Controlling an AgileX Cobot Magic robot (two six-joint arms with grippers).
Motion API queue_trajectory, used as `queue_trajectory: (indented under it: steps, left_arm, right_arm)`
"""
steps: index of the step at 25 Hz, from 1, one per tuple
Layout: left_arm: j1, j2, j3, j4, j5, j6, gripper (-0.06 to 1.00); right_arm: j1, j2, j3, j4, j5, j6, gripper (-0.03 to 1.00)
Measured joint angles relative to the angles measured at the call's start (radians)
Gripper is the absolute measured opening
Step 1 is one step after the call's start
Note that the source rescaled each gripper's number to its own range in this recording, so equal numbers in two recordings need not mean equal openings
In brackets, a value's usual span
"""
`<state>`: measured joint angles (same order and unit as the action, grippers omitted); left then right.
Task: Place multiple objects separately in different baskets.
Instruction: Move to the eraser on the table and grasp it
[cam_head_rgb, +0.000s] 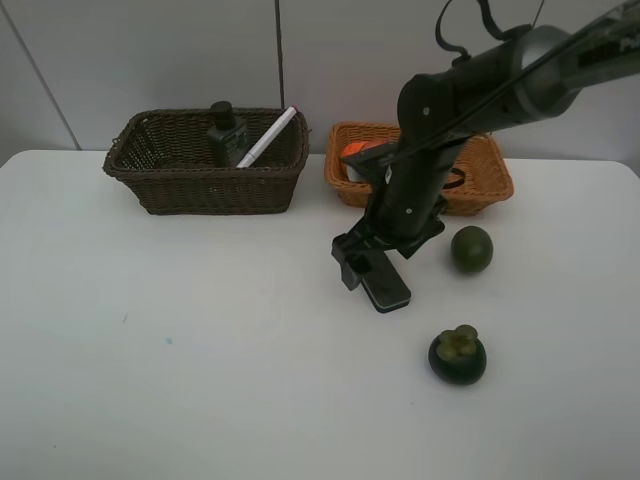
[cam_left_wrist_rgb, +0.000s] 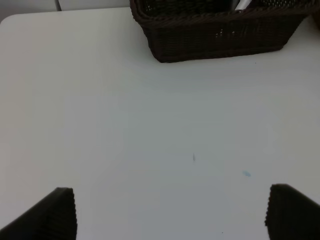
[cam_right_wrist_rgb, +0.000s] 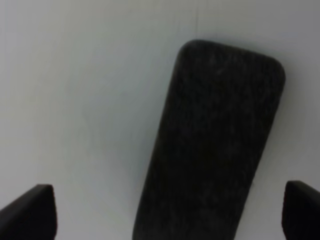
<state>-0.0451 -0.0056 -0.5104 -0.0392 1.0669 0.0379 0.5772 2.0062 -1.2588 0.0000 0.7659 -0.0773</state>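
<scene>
My right gripper (cam_head_rgb: 368, 268) hangs open just over the grey-black eraser block (cam_head_rgb: 387, 287), which lies flat on the table. In the right wrist view the eraser (cam_right_wrist_rgb: 210, 140) fills the space between the two spread fingertips (cam_right_wrist_rgb: 30, 212) of the right gripper (cam_right_wrist_rgb: 165, 215). A green lime (cam_head_rgb: 471, 248) and a dark mangosteen (cam_head_rgb: 457, 356) sit on the table to its right. The dark brown basket (cam_head_rgb: 150, 185) holds a dark green pump bottle (cam_head_rgb: 226, 133) and a white marker (cam_head_rgb: 266, 137). An orange-red fruit (cam_head_rgb: 360, 151) shows in the orange-tan basket (cam_head_rgb: 490, 185). My left gripper (cam_left_wrist_rgb: 170, 215) is open over bare table.
The right arm (cam_head_rgb: 480, 85) crosses over the orange-tan basket and hides part of its inside. Both baskets stand at the back of the white table (cam_head_rgb: 180, 350). In the left wrist view the dark basket (cam_left_wrist_rgb: 215, 37) stands well ahead of the fingers.
</scene>
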Motion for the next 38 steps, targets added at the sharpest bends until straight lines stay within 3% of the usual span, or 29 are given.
queue_trajectory:
  steps: [6,15,25,28,32,38]
  left_arm:
    - [0.000,0.000,0.000,0.000,0.000,0.000,0.90]
    - [0.000,0.000,0.000,0.000,0.000,0.000,0.90]
    - [0.000,0.000,0.000,0.000,0.000,0.000,0.90]
    - [0.000,0.000,0.000,0.000,0.000,0.000,0.90]
    - [0.000,0.000,0.000,0.000,0.000,0.000,0.90]
    - [0.000,0.000,0.000,0.000,0.000,0.000,0.90]
  right_arm:
    - [-0.013,0.013,0.025,-0.027,-0.095,0.023,1.00]
    - [-0.081,0.087,0.025,-0.039,-0.141,0.030,1.00]
    - [-0.083,0.113,0.017,-0.011,-0.156,0.030,1.00]
    - [-0.083,0.125,0.013,-0.023,-0.146,0.030,0.89]
    - [-0.085,0.128,0.008,-0.040,-0.150,0.026,0.45]
    - [-0.085,0.127,0.005,-0.040,-0.142,0.015,0.47]
